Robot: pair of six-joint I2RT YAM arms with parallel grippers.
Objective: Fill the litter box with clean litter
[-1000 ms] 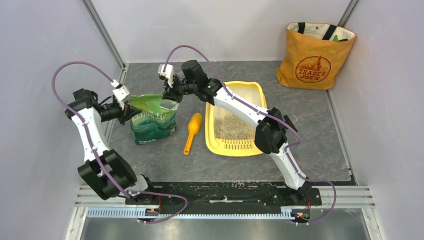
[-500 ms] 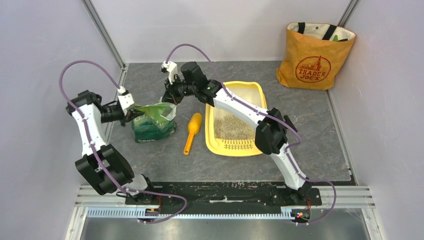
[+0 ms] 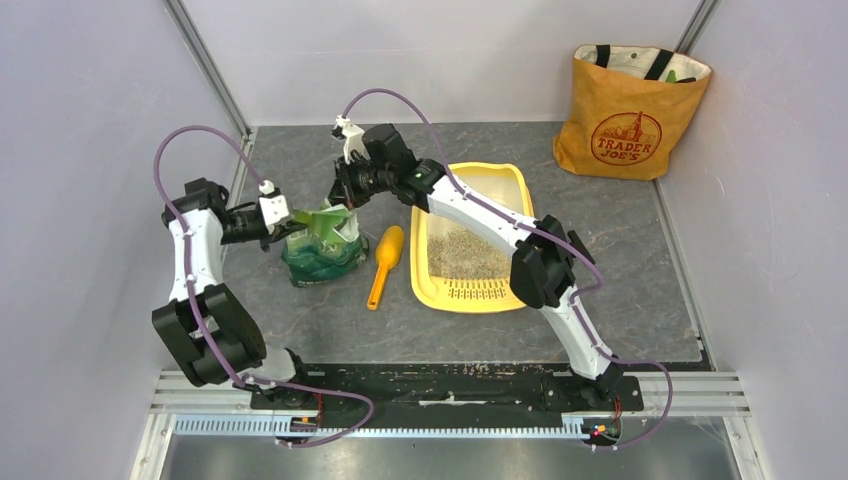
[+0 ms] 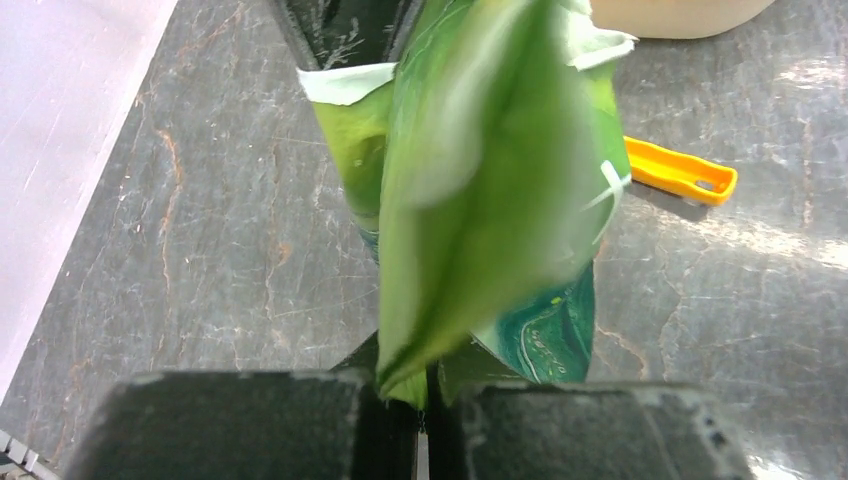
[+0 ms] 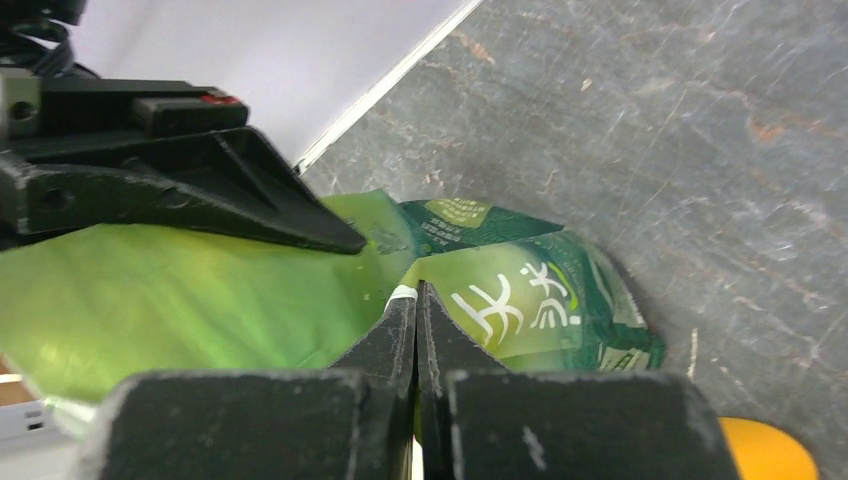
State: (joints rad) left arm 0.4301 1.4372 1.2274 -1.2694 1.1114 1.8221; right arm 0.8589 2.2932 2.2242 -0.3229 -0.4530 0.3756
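The green litter bag (image 3: 322,243) stands on the grey floor left of the yellow litter box (image 3: 474,237). Grey-beige litter (image 3: 464,252) lies in the box's middle. My left gripper (image 3: 283,222) is shut on the bag's left top edge (image 4: 470,200). My right gripper (image 3: 343,200) is shut on the bag's right top edge (image 5: 500,300). The two grippers are close together, and the bag's mouth is pinched narrow between them. The litter inside the bag is hidden.
An orange-yellow scoop (image 3: 384,264) lies between the bag and the litter box; its handle shows in the left wrist view (image 4: 680,170). An orange tote bag (image 3: 630,100) stands at the back right corner. Walls close in on left, back and right.
My left gripper has moved right toward the right gripper, closing the bag's mouth. The bag has folded narrower and shifted slightly right. The right gripper has barely moved.
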